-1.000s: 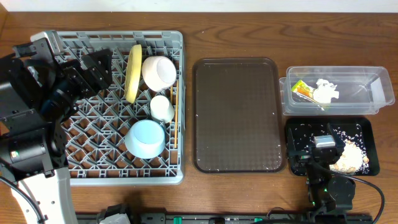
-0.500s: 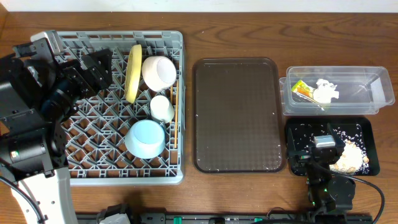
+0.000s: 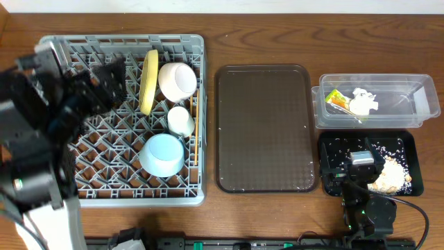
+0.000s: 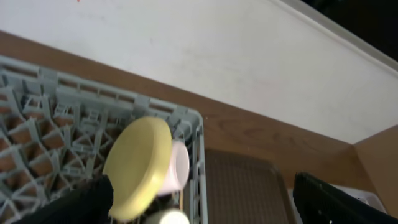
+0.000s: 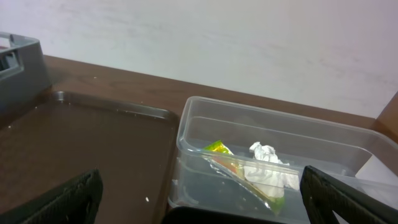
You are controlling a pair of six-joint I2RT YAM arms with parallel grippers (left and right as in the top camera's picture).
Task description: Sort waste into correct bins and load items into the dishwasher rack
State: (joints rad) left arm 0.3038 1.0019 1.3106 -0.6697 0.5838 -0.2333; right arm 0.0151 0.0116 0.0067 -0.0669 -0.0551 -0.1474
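The grey dishwasher rack [image 3: 139, 198] holds the yellow plate [image 3: 148, 80] on edge, the white bowl [image 3: 177, 81], the small white cup [image 3: 181, 121], the light blue bowl [image 3: 163, 154] and the chopsticks [image 3: 195, 132]. My left gripper [image 3: 104, 76] is open and empty above the rack's back left; its wrist view shows the plate [image 4: 140, 165] and the rack [image 4: 43, 106]. The clear tub [image 3: 409, 104] holds the wrapper [image 3: 336, 99] and tissue [image 3: 362, 102]. The black tray [image 3: 333, 149] holds rice [image 3: 388, 175]. My right gripper [image 3: 361, 154] is open and empty over the black tray, facing the tub [image 5: 205, 130].
The brown serving tray [image 3: 263, 128] lies between the rack and the two bins, with nothing on it. A pale wall runs along the table's far edge. The left arm's body covers the rack's left side.
The left arm has started to move and is now blurred, with its body shifted slightly toward the front. The right arm and all the objects have not moved.
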